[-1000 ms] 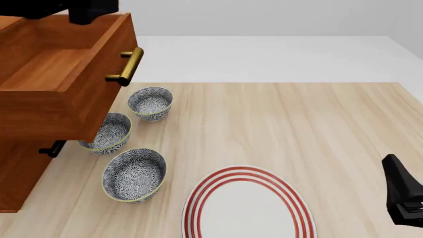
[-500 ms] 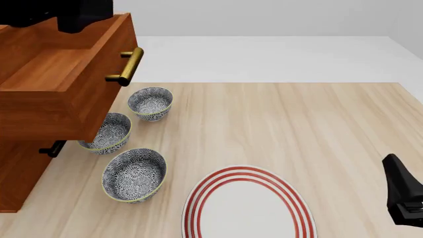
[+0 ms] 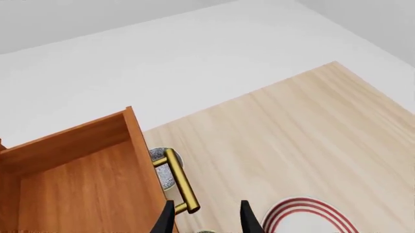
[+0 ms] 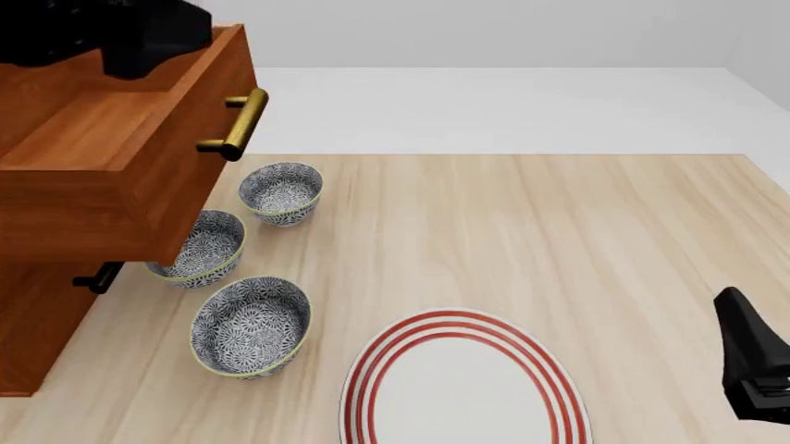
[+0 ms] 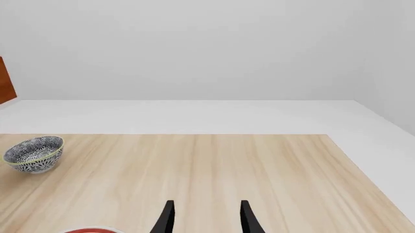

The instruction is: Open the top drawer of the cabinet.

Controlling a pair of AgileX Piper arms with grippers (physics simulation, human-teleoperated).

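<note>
The table [image 4: 593, 231] runs bare and wide ahead of the right gripper [image 5: 205, 218], out to its far edge and right-hand edge. The cabinet [image 4: 31, 324] stands at the table's left edge, well apart from that gripper. The top drawer [image 4: 111, 157] is pulled out over the bowls, and the left gripper [image 3: 205, 218] hangs above its front edge, just past the brass handle [image 3: 180, 182], touching neither. A red-ringed plate [image 4: 463, 384] lies at the near edge, between the two grippers. Three patterned bowls [image 4: 251, 326] sit clustered beside the cabinet, below the left gripper. Both grippers have their fingers apart with nothing between them; the right one sits low by the near right corner.
</note>
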